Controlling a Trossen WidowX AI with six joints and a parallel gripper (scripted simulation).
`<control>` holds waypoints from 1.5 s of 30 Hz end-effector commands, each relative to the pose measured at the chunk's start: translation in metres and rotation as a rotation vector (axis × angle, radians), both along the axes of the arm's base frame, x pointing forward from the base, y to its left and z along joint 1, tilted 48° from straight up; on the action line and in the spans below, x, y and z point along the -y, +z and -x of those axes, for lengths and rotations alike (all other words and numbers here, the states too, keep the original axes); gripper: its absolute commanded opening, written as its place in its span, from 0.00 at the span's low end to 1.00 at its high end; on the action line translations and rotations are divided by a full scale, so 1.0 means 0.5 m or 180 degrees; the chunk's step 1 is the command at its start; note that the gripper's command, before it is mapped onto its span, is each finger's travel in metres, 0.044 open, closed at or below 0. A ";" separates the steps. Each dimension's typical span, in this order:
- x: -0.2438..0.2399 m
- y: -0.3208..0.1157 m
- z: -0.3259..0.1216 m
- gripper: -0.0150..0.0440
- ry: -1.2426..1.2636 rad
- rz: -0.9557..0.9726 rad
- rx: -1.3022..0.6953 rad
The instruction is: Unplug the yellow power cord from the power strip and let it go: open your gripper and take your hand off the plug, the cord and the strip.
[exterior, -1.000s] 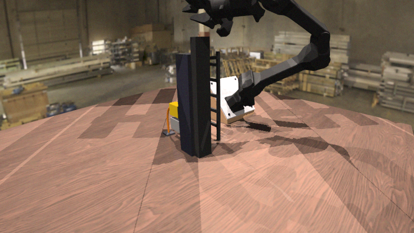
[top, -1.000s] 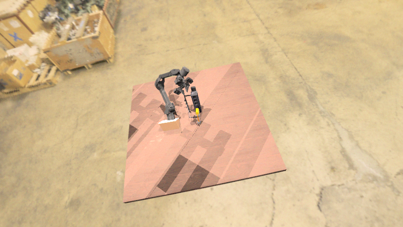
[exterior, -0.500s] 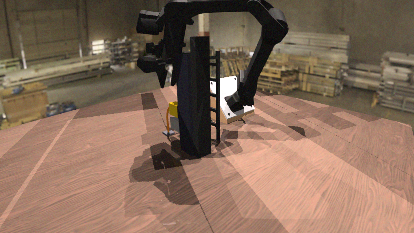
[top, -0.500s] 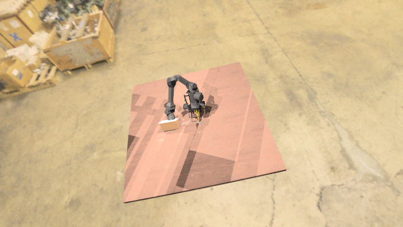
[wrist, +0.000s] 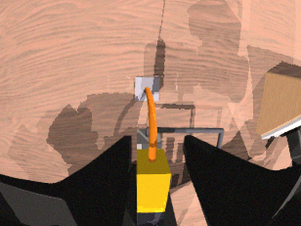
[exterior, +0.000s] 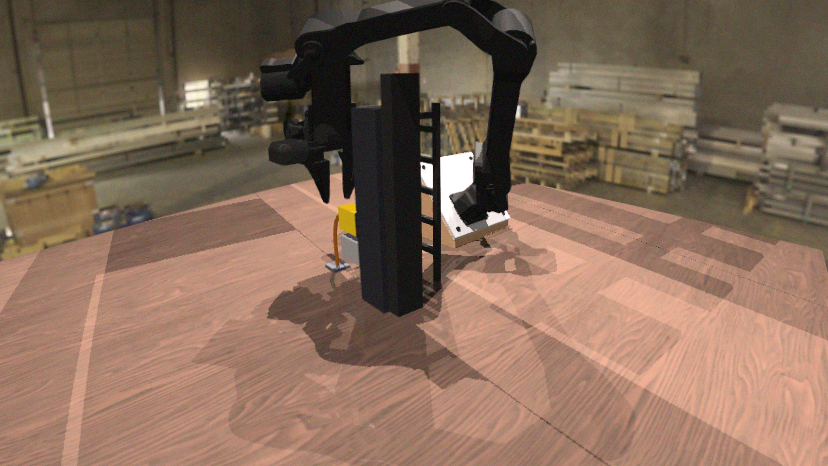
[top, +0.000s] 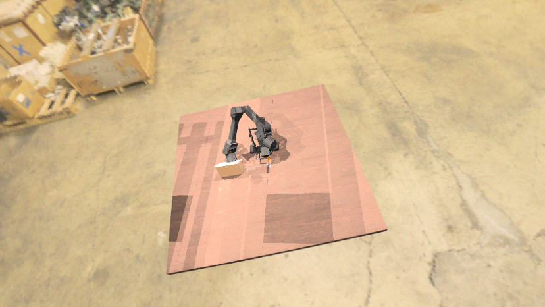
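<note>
View from the exterior, top and wrist cameras. The single arm (exterior: 498, 86) arches from its mount on a tilted tan box with a white top (exterior: 457, 173), over a tall black upright block (exterior: 388, 196), and points its gripper (exterior: 334, 195) straight down on the far side of that block. The yellow plug (exterior: 347, 218) lies directly beneath the fingertips, stacked on a small grey block (exterior: 349, 248) and set against the face of the black upright block; whether the grey block is a socket cannot be told. The orange-yellow cord (exterior: 335, 240) leaves the plug, curves down and ends at a small grey plate (exterior: 337, 265) on the wooden table top (exterior: 579, 347). The fingers stand partly apart and grasp nothing: in the exterior view their tips hang just above the plug's top face, with a gap visible between them. In the wrist view the plug appears framed between the two dark fingers, the cord running away from it. A black ladder-like rack (exterior: 434, 191) stands just behind the upright block.
</note>
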State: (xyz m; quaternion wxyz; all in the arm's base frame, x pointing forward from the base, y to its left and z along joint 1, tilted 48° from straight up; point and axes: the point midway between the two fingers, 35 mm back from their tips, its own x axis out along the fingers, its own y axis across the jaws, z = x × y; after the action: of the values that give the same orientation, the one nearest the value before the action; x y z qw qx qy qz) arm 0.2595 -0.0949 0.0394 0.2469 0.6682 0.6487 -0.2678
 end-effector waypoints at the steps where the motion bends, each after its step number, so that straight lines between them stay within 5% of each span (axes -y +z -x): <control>1: -0.007 0.007 -0.001 0.53 -0.0001 -0.0016 0.0002; 37: -0.071 0.040 -0.005 0.53 0.0000 -0.0023 0.0001; 40: -0.066 0.040 -0.004 0.39 0.0007 -0.0028 -0.0016; 45: -0.066 0.040 -0.004 0.34 0.0007 -0.0028 -0.0016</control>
State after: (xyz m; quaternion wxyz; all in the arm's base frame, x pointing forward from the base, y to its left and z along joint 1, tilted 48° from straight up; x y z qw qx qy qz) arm 0.2620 -0.0613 0.0592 0.2436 0.6681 0.6511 -0.2653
